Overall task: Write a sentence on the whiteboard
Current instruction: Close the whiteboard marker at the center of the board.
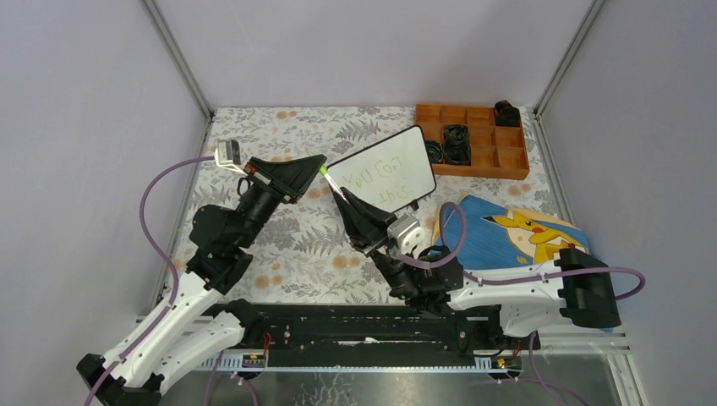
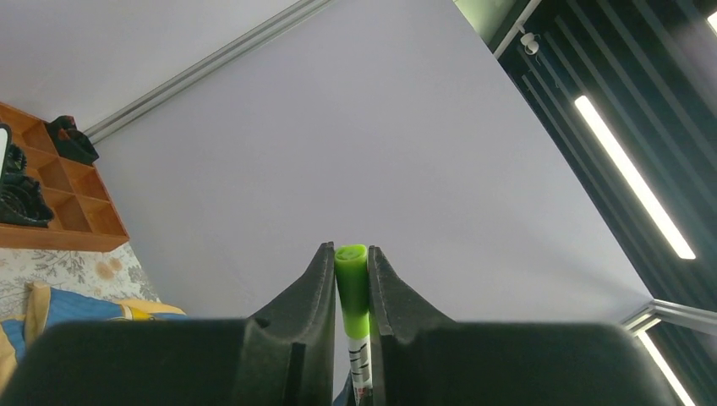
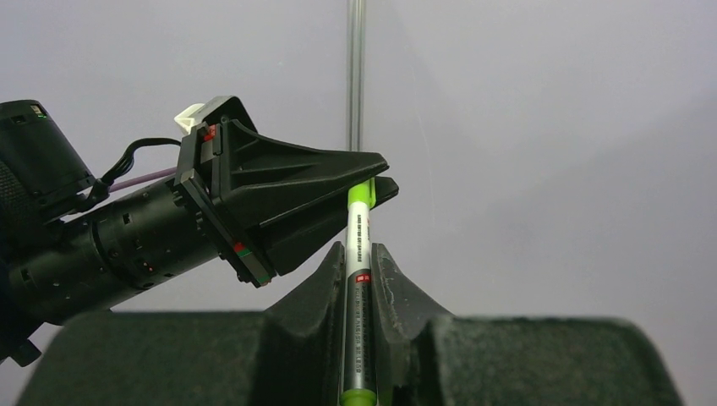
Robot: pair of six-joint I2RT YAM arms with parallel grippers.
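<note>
Starting with the marker (image 3: 360,228): it's gripped around the white barrel by the right claw (image 3: 359,252), whose fingers are clamped snug on it, so the pen is pointed up and away from that wrist. The green cap (image 2: 352,277) at the far end is pinched by the left claw (image 2: 352,252), which is narrowed to just the cap's width with both fingers pressed against it. So the pen is held at both ends, up off the floral surface (image 1: 296,245), between the two arms.

The whiteboard (image 1: 416,152) is found toward the back middle of the surface, turned at an angle, and its left corner is seen just beside the capped tip in the overhead view. The sentence (image 1: 385,173) is written on it in thin green handwriting, two lines, too small from that camera to be read properly.

Just right of the board an orange divided tray (image 1: 478,172) with some black bits in it is parked, and a blue Pikachu cloth (image 1: 507,233) is laid nearer the right arm.
</note>
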